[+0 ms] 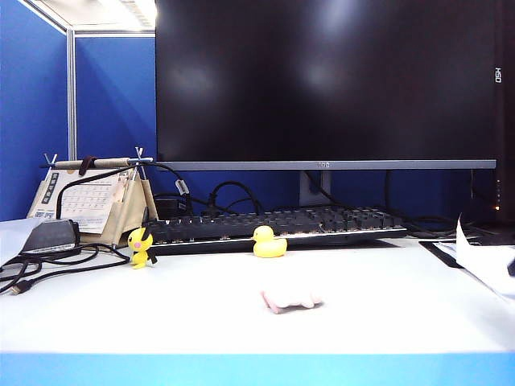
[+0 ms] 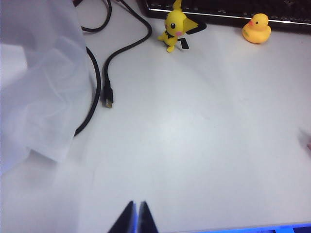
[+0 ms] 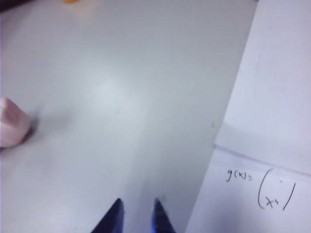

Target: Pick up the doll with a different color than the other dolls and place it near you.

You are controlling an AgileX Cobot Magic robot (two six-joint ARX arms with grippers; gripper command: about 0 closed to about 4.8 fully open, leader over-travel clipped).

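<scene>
The pale pink-white doll (image 1: 291,300) lies on its side on the white table, near the front edge at the middle. Its end also shows in the right wrist view, doll (image 3: 12,124). The two yellow dolls stand further back by the keyboard: a pointy-eared figure (image 1: 141,248) (image 2: 174,30) and a duck (image 1: 269,243) (image 2: 256,28). My right gripper (image 3: 137,213) hovers over bare table to one side of the pink doll, fingers slightly apart with nothing between them. My left gripper (image 2: 136,213) is shut and empty, well short of the yellow figure. Neither gripper shows in the exterior view.
A black keyboard (image 1: 273,225) and a large monitor (image 1: 326,80) stand at the back. Black cables (image 2: 104,73) and a desk calendar (image 1: 92,197) sit at the left. Written paper sheets (image 3: 272,145) lie at the right. White cloth (image 2: 34,87) is beside the cables.
</scene>
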